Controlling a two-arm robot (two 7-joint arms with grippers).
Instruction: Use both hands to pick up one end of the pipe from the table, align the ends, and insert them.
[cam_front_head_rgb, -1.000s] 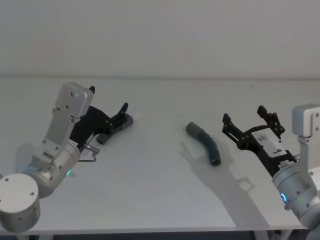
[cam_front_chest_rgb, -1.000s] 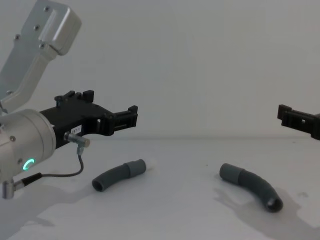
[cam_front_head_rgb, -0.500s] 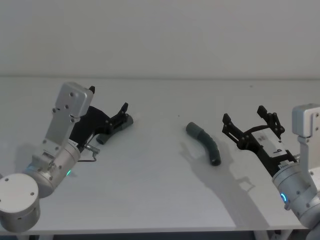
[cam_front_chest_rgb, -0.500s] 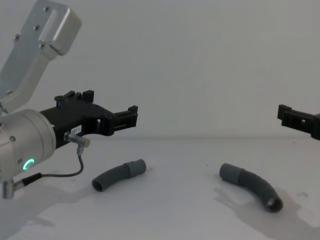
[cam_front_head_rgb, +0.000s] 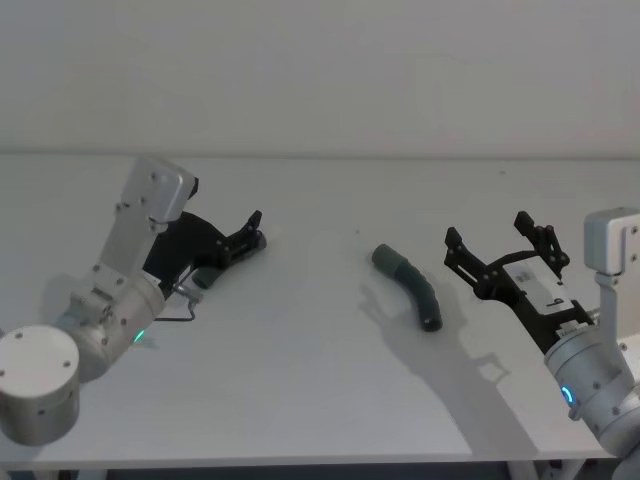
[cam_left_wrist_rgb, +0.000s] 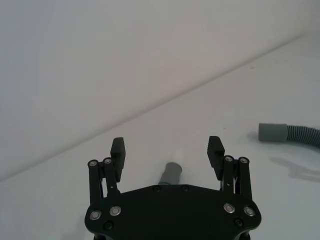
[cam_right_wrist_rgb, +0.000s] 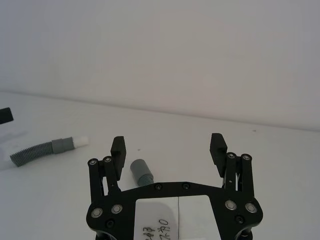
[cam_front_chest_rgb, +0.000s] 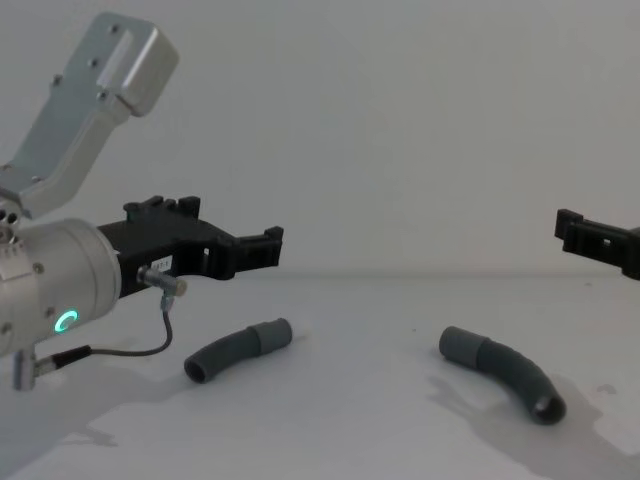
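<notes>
White table (cam_front_chest_rgb: 350, 435): slimmer hose piece (cam_front_chest_rgb: 235, 350), thicker hose piece (cam_front_chest_rgb: 500, 372), apart.

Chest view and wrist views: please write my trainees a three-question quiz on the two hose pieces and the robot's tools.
1. True or false: the slimmer ribbed dark-grey curved hose piece lies ungripped on the white matte table.
2. The thicker ribbed dark-grey curved hose piece is: A) lying apart from the slimmer piece; B) lifted off the table; C) plugged into the slimmer piece.
3. Fill in: the black left tool and black right tool both have jaws ____.
Key: 1 true; 2 A; 3 open.
</notes>
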